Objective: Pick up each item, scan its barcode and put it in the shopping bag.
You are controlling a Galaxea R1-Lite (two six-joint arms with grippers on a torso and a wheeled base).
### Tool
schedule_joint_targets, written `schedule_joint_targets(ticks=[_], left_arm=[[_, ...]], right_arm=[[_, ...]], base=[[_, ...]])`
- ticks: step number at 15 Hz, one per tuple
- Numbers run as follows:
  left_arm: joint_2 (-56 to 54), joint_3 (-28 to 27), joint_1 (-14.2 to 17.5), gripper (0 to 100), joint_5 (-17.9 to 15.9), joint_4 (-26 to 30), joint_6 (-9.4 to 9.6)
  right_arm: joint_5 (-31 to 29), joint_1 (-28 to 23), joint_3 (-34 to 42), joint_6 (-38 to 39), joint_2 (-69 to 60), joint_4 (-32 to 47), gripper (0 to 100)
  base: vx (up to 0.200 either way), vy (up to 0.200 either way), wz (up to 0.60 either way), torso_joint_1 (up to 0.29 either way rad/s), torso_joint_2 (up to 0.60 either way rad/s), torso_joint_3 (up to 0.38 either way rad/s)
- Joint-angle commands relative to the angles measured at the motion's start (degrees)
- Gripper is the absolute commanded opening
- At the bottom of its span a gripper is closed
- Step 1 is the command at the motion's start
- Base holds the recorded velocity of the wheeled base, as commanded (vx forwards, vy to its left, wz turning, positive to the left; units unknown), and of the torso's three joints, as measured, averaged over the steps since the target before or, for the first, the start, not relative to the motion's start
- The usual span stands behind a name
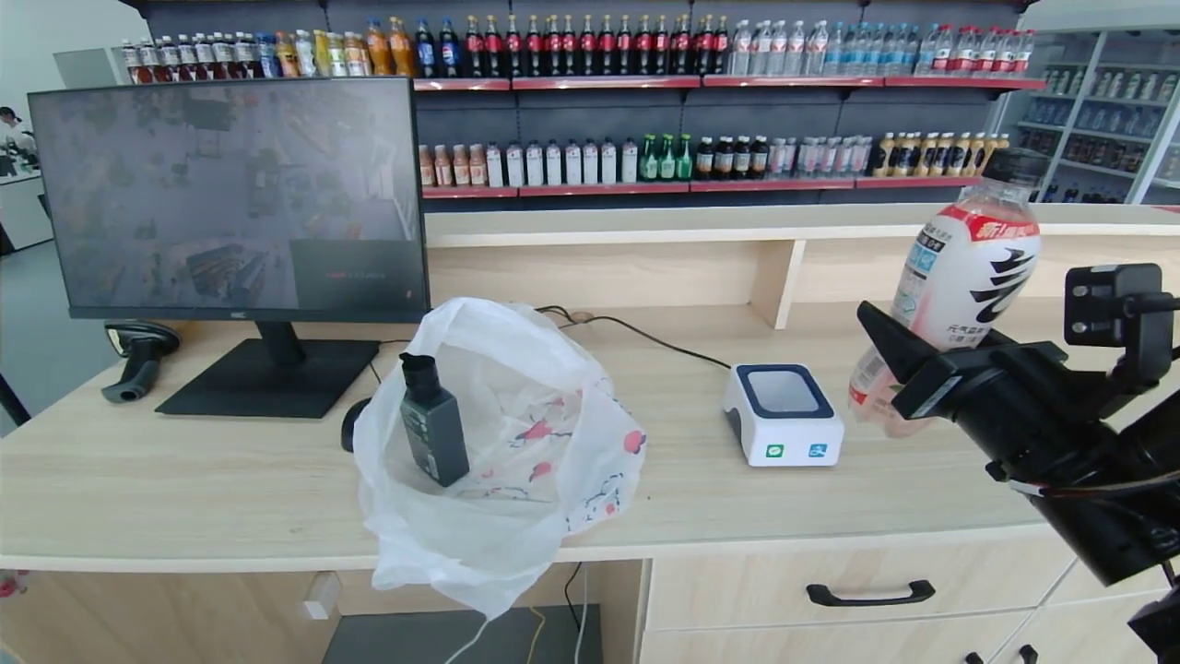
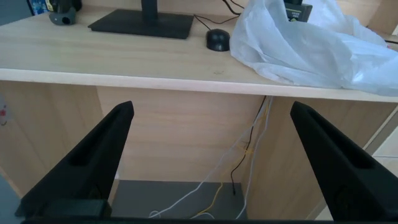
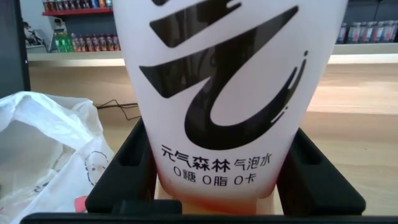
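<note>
My right gripper (image 1: 899,373) is shut on a pale pink drink bottle (image 1: 959,277) with a black cap, held tilted above the counter to the right of the white barcode scanner (image 1: 782,415). The wrist view shows the bottle (image 3: 230,99) clamped between both black fingers (image 3: 121,174). A white plastic shopping bag (image 1: 498,443) with red flower print stands open at the counter's front, and a dark rectangular bottle (image 1: 431,420) sits inside it. My left gripper (image 2: 208,155) hangs open above counter height, in front of the bag (image 2: 305,43).
A monitor (image 1: 230,198) stands at the left with a handheld scanner (image 1: 138,355) beside it and a black mouse (image 1: 350,424) near the bag. Cables run behind the bag. Drawers sit under the counter (image 1: 184,480). Shelves of bottles line the back wall.
</note>
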Motion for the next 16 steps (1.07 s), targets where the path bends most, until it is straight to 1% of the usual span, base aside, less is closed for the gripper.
schedule_joint_targets(ticks=[1,4,6,8,9,10,11,13,14,16], left_arm=[[0.0,0.0,0.0,100,0.0,-0.1,0.0],[0.0,0.0,0.0,100,0.0,-0.1,0.0],[0.0,0.0,0.0,100,0.0,-0.1,0.0],[0.0,0.0,0.0,100,0.0,-0.1,0.27],[0.0,0.0,0.0,100,0.0,-0.1,0.18],[0.0,0.0,0.0,100,0.0,-0.1,0.27],[0.0,0.0,0.0,100,0.0,-0.1,0.18],[0.0,0.0,0.0,100,0.0,-0.1,0.18],[0.0,0.0,0.0,100,0.0,-0.1,0.27],[0.0,0.0,0.0,100,0.0,-0.1,0.18]], right_arm=[[0.0,0.1,-0.2,0.0,0.7,-0.1,0],[0.0,0.4,-1.2,0.1,1.7,-0.1,0],[0.1,0.6,-4.0,-0.1,3.1,-0.1,0],[2.2,0.6,-6.8,-2.0,5.3,-0.1,0],[4.0,0.3,-7.4,-4.0,6.1,-0.1,0],[6.6,0.3,-7.8,-7.8,6.3,-0.1,0],[7.7,0.3,-9.4,-10.0,6.8,-0.1,0],[8.0,0.3,-12.3,-15.4,7.4,-0.1,0],[9.5,0.5,-14.2,-20.6,7.5,-0.1,0],[13.7,2.1,-17.6,-27.8,7.8,-0.1,0]], base=[[0.0,0.0,0.0,0.0,0.0,0.0],[0.0,0.0,0.0,0.0,0.0,0.0],[0.0,0.0,0.0,0.0,0.0,0.0],[0.0,0.0,0.0,0.0,0.0,0.0],[0.0,0.0,0.0,0.0,0.0,0.0],[0.0,0.0,0.0,0.0,0.0,0.0],[0.0,0.0,0.0,0.0,0.0,0.0],[0.0,0.0,0.0,0.0,0.0,0.0],[0.0,0.0,0.0,0.0,0.0,0.0],[0.0,0.0,0.0,0.0,0.0,0.0]])
